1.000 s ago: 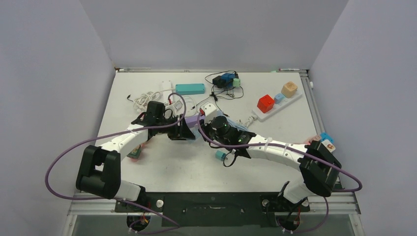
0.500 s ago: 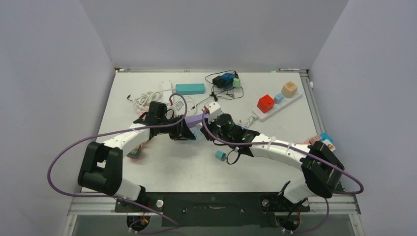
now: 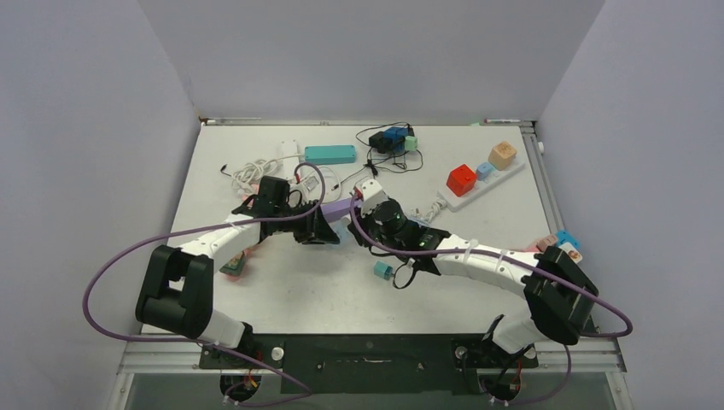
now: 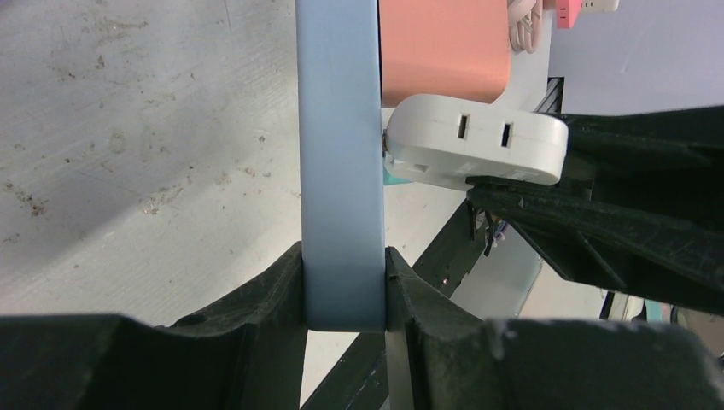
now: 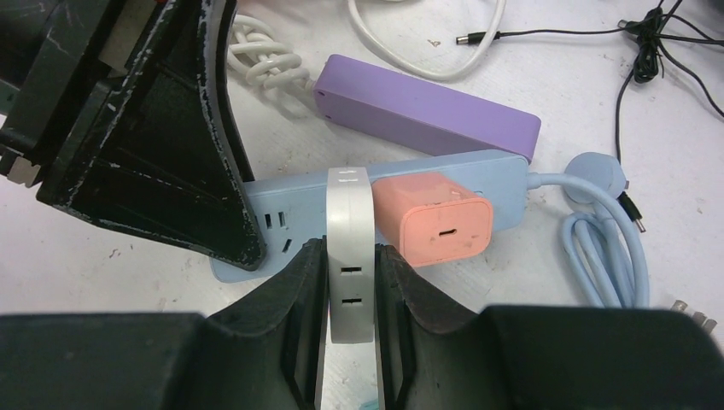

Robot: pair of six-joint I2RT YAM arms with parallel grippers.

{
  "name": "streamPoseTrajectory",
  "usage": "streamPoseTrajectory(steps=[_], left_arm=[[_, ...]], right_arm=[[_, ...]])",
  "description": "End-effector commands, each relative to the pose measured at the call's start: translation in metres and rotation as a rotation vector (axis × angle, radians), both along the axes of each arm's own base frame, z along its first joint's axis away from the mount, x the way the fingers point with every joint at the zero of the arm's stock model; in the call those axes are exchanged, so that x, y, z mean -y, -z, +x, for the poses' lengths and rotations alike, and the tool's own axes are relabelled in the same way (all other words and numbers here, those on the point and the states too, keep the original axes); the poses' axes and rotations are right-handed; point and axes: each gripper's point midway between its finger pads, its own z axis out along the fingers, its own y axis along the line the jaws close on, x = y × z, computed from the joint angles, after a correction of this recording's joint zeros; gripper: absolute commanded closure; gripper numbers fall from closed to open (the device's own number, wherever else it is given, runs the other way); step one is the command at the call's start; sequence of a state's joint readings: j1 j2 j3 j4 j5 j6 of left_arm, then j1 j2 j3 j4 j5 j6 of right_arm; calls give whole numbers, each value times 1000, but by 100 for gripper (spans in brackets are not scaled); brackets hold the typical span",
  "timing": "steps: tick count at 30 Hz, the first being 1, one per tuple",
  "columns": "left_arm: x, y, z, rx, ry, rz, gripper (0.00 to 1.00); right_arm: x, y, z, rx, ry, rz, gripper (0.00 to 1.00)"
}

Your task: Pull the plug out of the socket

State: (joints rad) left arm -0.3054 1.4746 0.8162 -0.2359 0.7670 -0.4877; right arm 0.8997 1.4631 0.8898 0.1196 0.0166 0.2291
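Seen from above, the left gripper and right gripper meet at the middle of the white table. On the left wrist camera, the left gripper is clenched across the long, slim light-blue power strip, with the flat white plug against its face. On the right wrist camera, the right gripper grasps that plug beside a salmon-pink cube charger. A lilac power strip lies just beyond.

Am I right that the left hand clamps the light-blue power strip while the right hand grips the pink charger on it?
Not quite. The right wrist view shows the right hand closed on the white plug, not the pink charger beside it. The left hand does clamp the light-blue power strip.
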Motion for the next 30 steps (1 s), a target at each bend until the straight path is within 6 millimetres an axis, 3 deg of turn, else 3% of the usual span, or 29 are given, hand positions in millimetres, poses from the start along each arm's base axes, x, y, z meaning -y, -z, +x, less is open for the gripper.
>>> streamPoseTrajectory(steps=[1,8,13,21,30], left_arm=[[-14,8,13,-3,-49,54,100],[-16,13,14,-33,-62,56,100],[-17,14,15,-32,-67,64,100],[-24,17,16,-6,-68,122,100],[-18,18,6,37,-4,176,100]], right_arm=[[5,-37,1,156,116,3,95],[-15,-32,-28,207,121,-52,95],[-26,-30,-37,211,132,-82,95],[0,-48,-2,104,194,49,95],[28,-35,29,11,253,48,95]])
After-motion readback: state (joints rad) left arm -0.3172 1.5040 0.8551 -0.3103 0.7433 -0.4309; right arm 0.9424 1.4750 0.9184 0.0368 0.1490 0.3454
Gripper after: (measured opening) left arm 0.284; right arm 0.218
